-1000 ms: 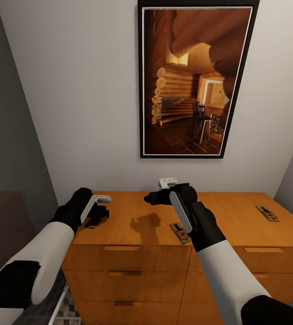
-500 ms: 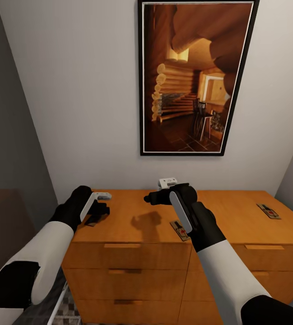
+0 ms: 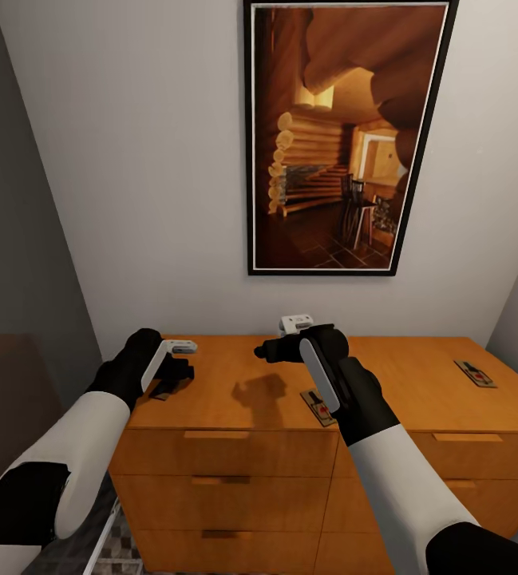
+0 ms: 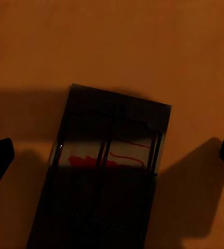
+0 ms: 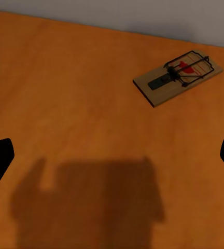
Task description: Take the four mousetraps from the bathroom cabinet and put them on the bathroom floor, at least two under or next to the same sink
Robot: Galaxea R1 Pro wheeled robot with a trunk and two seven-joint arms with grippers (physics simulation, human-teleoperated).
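Three mousetraps in the head view: one under the left end effector at the cabinet top's left end, one [image 3: 319,407] near the front edge at centre, partly behind the right forearm, one [image 3: 474,374] far right on the top.
Cabinet [image 3: 235,479]: orange-brown chest with drawers, lower half of the frame, against the pale wall.
Left end effector [image 3: 171,382]: lower left, low over the cabinet top, fingers spread wide to either side of a mousetrap [image 4: 104,176] lying flat in shadow, not touching it.
Right end effector [image 3: 265,351]: centre, raised over bare cabinet top, fingers spread wide, holding nothing; its wrist view shows a mousetrap [image 5: 178,77] apart from it, near the wall.
Picture [image 3: 346,136]: black-framed log-cabin interior, upper right on the wall.
Bathroom floor [image 3: 115,551]: cube-patterned tile strip, bottom left.
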